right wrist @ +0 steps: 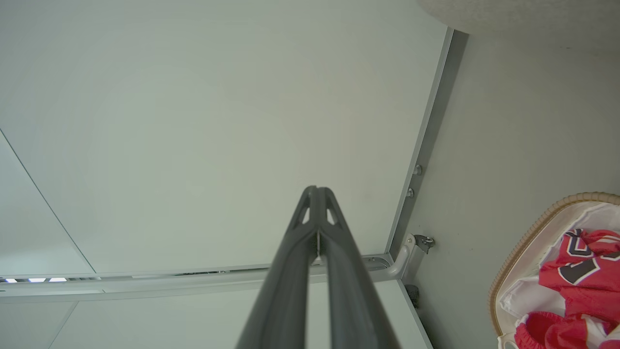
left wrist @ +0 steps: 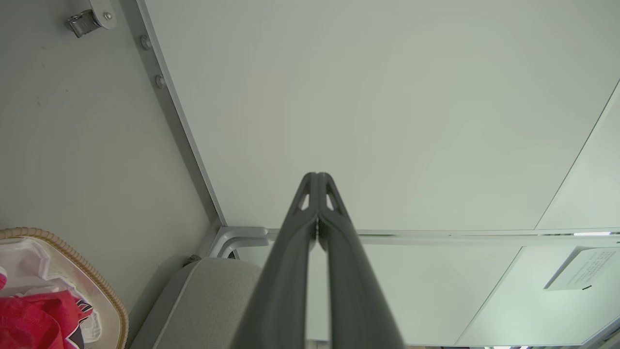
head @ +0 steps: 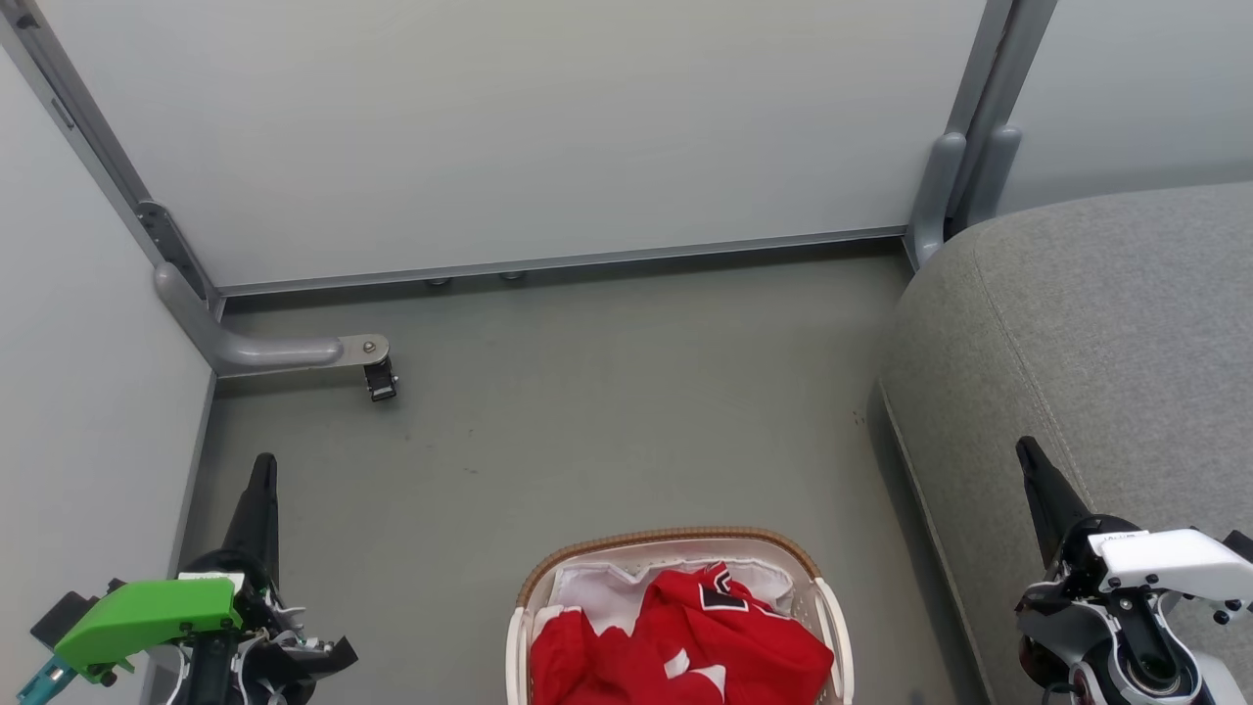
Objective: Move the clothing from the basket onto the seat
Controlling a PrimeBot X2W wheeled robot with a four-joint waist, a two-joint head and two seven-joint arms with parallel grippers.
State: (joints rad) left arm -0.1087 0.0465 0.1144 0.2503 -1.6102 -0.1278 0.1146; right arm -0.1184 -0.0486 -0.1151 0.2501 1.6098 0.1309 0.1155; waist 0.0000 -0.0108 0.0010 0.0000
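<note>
1. At the lower left of the head view, the left tool (head: 263, 468) points up the frame beside a pale wall panel (head: 88, 392). A bright green cover (head: 147, 615) sits at its wrist. In the left wrist view its two dark fingers (left wrist: 290, 257) are pressed together at the tips and pinch nothing.
2. Left of centre, a small black caster (head: 381, 380) hangs from a grey metal foot where the panels meet the grey floor (head: 626, 411).
3. At the bottom centre, the basket (head: 675, 538) stands on the floor, between the two tools and apart from both. The clothing (head: 685, 651) lies heaped inside it. The red fabric is crumpled and shows white trim, with part of a black numeral toward the upper side of the heap. A white liner (head: 602, 590) shows behind the red fabric along the basket's far wall.
4. At the right of the frame, the seat (head: 1106, 313) rises from the floor, grey and woven, with a rounded corner and a stitched seam. It stands near the basket, with a strip of bare floor between them, and no garment lies on it.
5. At the lower right, the right tool (head: 1027, 450) points up the frame, in front of the seat's near edge. A white cover (head: 1175, 558) sits at its wrist. In the right wrist view its fingers meet at the tips and grip nothing, and the basket with its red load shows at the lower right edge.
</note>
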